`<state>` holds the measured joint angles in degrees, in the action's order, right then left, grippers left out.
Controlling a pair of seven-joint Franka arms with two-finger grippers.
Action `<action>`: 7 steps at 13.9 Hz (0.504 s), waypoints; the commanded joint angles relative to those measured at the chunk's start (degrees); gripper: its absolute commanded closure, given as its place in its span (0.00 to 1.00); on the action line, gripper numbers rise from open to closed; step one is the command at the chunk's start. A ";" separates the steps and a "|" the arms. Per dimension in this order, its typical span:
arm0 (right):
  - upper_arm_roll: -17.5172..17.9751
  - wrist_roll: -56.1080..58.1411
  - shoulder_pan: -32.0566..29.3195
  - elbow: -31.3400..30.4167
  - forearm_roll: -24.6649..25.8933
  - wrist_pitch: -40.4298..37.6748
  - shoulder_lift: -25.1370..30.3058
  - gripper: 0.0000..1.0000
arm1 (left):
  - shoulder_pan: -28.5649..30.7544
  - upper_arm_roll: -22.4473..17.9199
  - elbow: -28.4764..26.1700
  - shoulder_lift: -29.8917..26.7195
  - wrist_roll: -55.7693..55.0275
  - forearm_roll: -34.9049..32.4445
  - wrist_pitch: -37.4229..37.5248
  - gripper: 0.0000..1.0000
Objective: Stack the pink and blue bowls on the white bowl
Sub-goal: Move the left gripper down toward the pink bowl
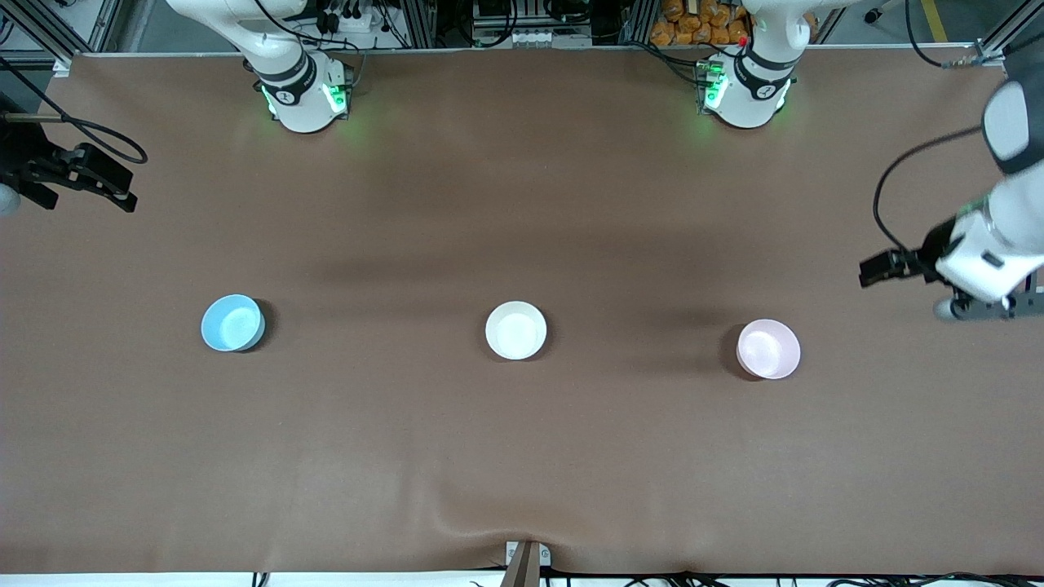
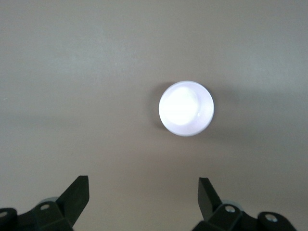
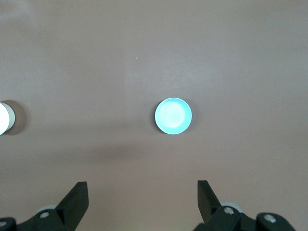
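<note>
Both grippers hang empty with jaws spread wide: left gripper at three o'clock of the table, right gripper at nine. White bowl sits central, pink bowl at its three o'clock, blue bowl at its nine. Best approach: descend straight over one rim wall, pinch it squarely, lift level.

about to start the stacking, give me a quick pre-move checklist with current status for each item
1. Left gripper open and empty: ok.
2. Right gripper open and empty: ok.
3. White bowl upright, nothing in it: ok.
4. Pink bowl upright, standing apart toward the left arm's end: ok.
5. Blue bowl upright, standing apart toward the right arm's end: ok.
6. Either bowl stacked yet: not ok.
</note>
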<state>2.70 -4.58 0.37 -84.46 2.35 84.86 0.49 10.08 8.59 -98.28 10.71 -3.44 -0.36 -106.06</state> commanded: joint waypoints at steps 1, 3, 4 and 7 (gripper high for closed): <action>0.73 -0.34 -1.07 0.96 -0.50 -0.57 -0.40 0.00 | 1.44 0.47 0.80 4.66 1.42 1.59 -5.88 0.00; 0.73 -0.34 -1.07 0.96 -0.50 -0.57 -0.40 0.00 | 1.61 0.47 0.72 7.56 1.41 1.59 -9.94 0.00; 0.73 -0.34 -1.07 0.96 -0.50 -0.57 -0.40 0.00 | 1.70 0.47 0.72 8.88 1.42 1.59 -11.61 0.00; 0.64 -0.34 -1.07 0.96 -0.50 -0.57 -0.40 0.00 | 1.70 0.47 0.80 12.84 0.72 1.50 -16.71 0.00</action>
<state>2.70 -4.58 0.37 -84.47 2.35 84.84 0.49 11.59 8.80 -98.28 21.47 -2.35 0.21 -120.26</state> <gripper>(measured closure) 0.000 0.000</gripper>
